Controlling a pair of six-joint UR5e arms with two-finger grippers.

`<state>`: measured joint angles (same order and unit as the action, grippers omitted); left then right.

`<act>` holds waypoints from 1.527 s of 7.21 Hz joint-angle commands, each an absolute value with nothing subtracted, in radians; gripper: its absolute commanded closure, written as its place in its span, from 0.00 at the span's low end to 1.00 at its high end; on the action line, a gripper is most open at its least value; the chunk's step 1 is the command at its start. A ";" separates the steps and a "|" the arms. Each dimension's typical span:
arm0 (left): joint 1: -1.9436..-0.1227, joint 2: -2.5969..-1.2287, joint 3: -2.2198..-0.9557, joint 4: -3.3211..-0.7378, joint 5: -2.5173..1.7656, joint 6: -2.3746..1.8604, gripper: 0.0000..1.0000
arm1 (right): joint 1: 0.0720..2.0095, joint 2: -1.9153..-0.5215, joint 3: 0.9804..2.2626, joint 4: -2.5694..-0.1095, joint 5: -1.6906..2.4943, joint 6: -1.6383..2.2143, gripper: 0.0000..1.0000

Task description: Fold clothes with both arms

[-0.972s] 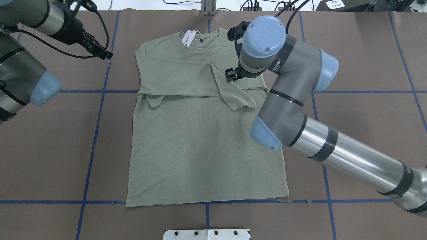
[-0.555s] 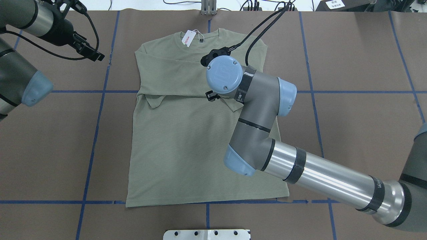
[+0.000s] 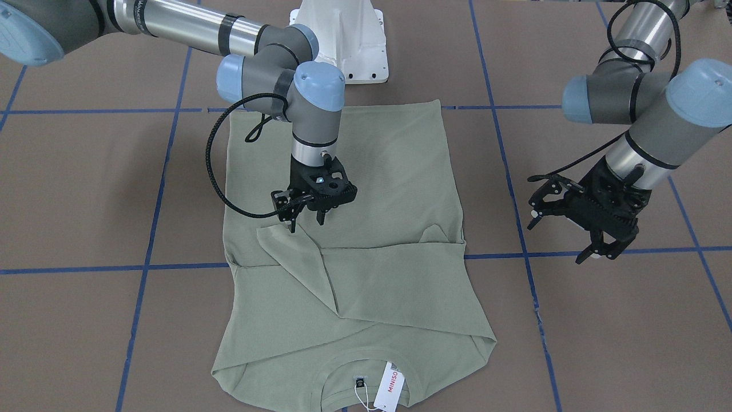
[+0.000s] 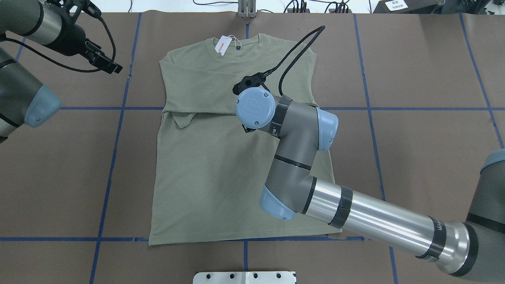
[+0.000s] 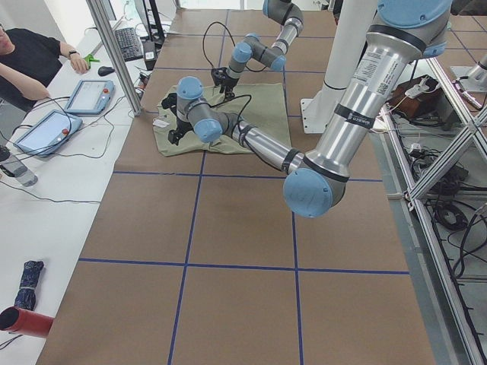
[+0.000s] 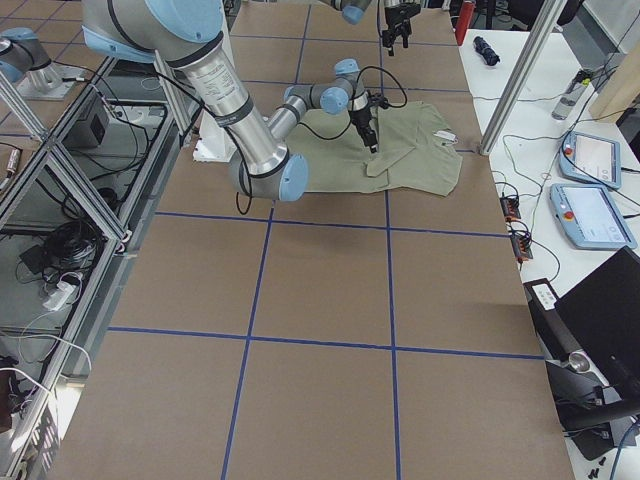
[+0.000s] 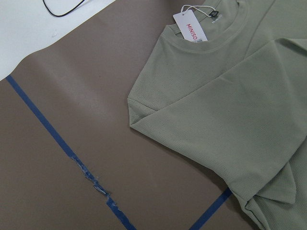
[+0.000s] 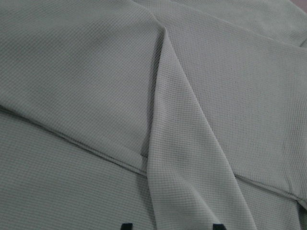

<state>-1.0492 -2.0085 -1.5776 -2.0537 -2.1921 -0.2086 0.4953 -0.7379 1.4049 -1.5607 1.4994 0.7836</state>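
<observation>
Matt knit shirt (image 4: 221, 177), shiny metal right arm (image 4: 378, 219), matt tabletop (image 4: 426, 157)

Brown table cover (image 4: 414, 59), blue tape grid (image 4: 434, 108) — white bench (image 5: 46, 220) alongside

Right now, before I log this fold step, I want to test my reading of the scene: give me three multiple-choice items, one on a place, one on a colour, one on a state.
1. Where is the right hand?
A. Over the shirt, by a folded sleeve.
B. Beyond the shirt's edge.
C. At the hem.
2. What colour is the tag?
A. Blue.
B. White.
C. Black.
3. The left hand is:
A. Shut on a sleeve.
B. Shut on the tag.
C. Open, empty.
Key: 1 A, the front view shows it over the cloth beside the cuff; 2 B, white with red letters; 3 C, its fingers are spread with nothing between.
</observation>
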 commanded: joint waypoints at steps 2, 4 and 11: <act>-1.049 -2.008 -1.577 -2.054 -2.192 -0.209 0.00 | 0.494 -0.738 1.367 -1.540 1.488 0.784 0.48; -1.048 -2.008 -1.577 -2.054 -2.192 -0.209 0.00 | 0.494 -0.738 1.362 -1.540 1.488 0.784 0.51; -1.046 -2.010 -1.575 -2.054 -2.191 -0.209 0.00 | 0.489 -0.742 1.351 -1.532 1.489 0.788 0.57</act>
